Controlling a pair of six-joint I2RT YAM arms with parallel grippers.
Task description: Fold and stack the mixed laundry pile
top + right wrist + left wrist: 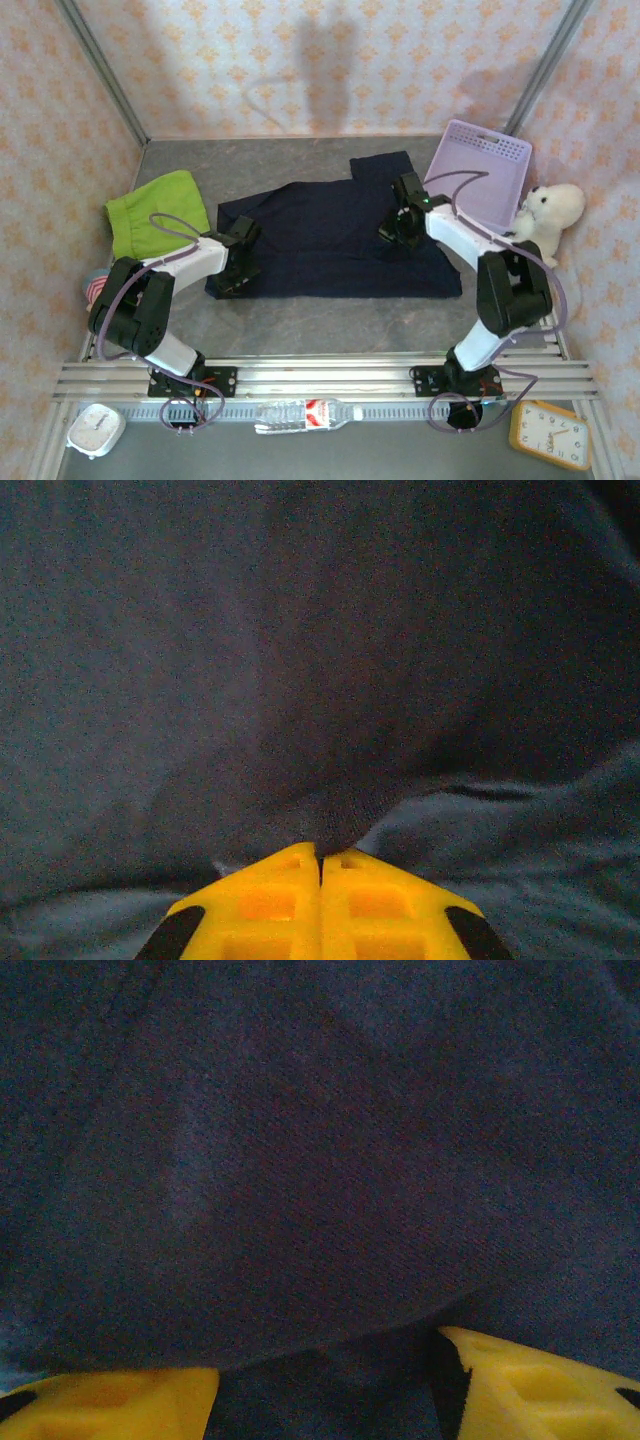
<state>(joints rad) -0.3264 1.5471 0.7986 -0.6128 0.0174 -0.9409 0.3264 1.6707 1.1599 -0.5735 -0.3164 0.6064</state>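
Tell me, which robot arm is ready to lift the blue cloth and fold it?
Probably right: the right gripper is shut, with a pinch of the blue cloth bunched at its tips. The left gripper sits on the cloth too, but its fingers stand apart, so it grips nothing yet.

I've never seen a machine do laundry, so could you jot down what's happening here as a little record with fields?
clothes: dark navy garment spread out mid-table; lime-green garment at the left
stacked: no, the two lie apart
left gripper: open, low over the dark navy garment's left end
right gripper: shut, pinching a ridge of the dark navy garment near its right end
nearby: lavender basket and white plush toy at the right
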